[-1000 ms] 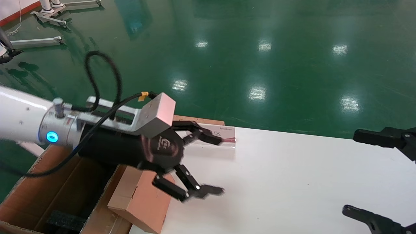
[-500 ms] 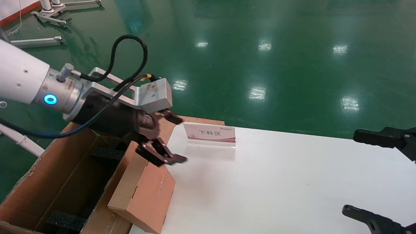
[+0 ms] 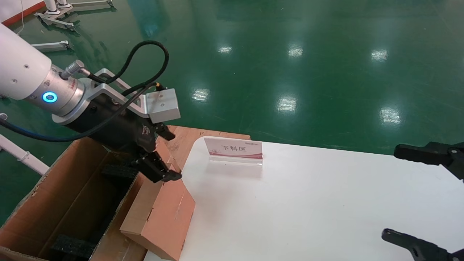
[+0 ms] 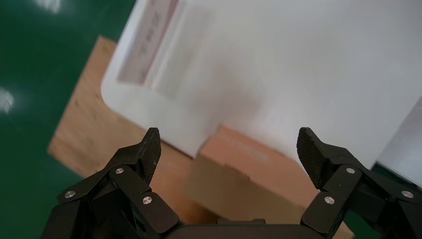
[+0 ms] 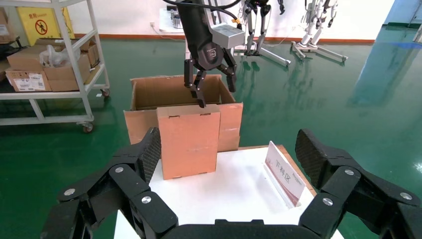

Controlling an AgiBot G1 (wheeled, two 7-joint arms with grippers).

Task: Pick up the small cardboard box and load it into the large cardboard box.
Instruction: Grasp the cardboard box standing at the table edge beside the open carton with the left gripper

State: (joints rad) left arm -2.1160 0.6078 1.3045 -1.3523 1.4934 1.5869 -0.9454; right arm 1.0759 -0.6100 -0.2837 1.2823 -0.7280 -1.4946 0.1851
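The small cardboard box [image 3: 163,214] stands on end at the left edge of the white table [image 3: 308,203], orange-brown with a paler side toward the large cardboard box [image 3: 72,203]. The large box sits lower at the left, flaps up, black foam inside. My left gripper [image 3: 173,156] hangs open just above the small box's top far end and touches nothing. In the left wrist view the small box [image 4: 249,174] lies below and between the spread fingers of the left gripper [image 4: 229,144]. My right gripper [image 3: 417,195] is open at the table's right edge; the right wrist view shows the small box [image 5: 189,139] in front of the large box [image 5: 149,92].
A clear sign stand with a pink-striped card [image 3: 233,149] stands near the table's far left corner. A flat wooden board [image 3: 188,137] juts out under that corner. Green floor lies beyond. A shelf rack with cartons [image 5: 45,64] stands beyond the large box.
My left gripper has swung left and back from over the table to above the small box's top end, staying open. The small box and the right arm have not moved.
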